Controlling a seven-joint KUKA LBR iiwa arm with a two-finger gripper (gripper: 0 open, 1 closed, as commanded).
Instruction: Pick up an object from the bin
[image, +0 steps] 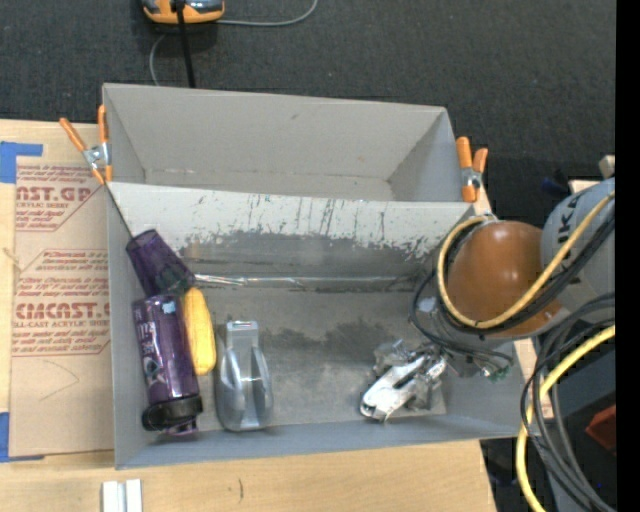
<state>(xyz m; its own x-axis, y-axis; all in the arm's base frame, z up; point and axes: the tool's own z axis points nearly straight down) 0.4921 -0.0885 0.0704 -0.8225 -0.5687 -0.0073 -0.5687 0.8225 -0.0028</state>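
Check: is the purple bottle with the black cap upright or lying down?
Lying down: the purple bottle stretches flat on the floor of the bin by its left wall, label facing up.

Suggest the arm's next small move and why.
Probably slide toward the view's left, to the silver-grey curved metal piece, the nearest thing. The gripper sits at the grey metal bin's lower right, while that piece, the yellow oblong thing and the purple plastic bottle lie along its left side.
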